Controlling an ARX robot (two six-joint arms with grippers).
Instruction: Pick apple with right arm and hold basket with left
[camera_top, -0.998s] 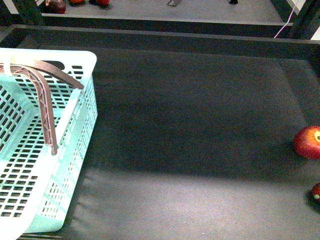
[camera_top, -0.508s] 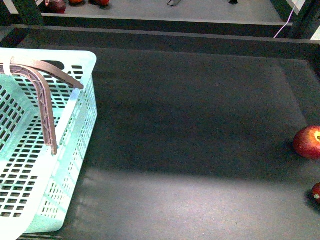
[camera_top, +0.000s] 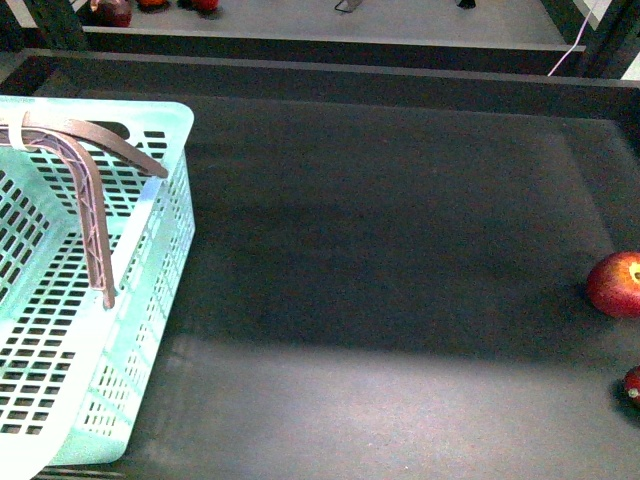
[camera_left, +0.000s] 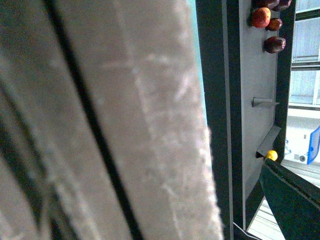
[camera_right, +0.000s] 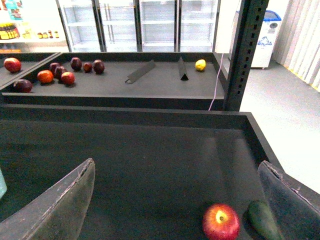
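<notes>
Apple: the apple (camera_top: 615, 285) sits at the far right edge of the dark tabletop (camera_top: 380, 250), well apart from the basket. In the right wrist view it lies just beside a dark green fruit (camera_right: 262, 220).
Other fruit: a smaller red fruit (camera_top: 633, 385) lies near the apple, on the robot's side of it. It is not the target.
Basket: the basket (camera_top: 150, 115) stands at the far left of the tabletop, with its brown handles (camera_top: 92, 210) swung over the opening.
Right fingers: the right fingers (camera_right: 65, 200) are spread wide and hold nothing. The apple lies ahead of them.
Left fingers: a blurred grey surface fills much of the left wrist view, likely the basket's handle (camera_left: 150, 125) close to the camera. I cannot tell whether they are apart or together, or whether they grip the basket.
Apple handling: probably firm, fairly light and glossy, so it may roll or slip. Grip it across the widest part, clear of the green fruit, and gently to avoid bruising.
Basket handling: light, stiff slotted plastic that may slide. Hold it by the rim or a handle.
Writing: none is readable, and the labels on the distant bottles (camera_right: 20, 34) are too small.
</notes>
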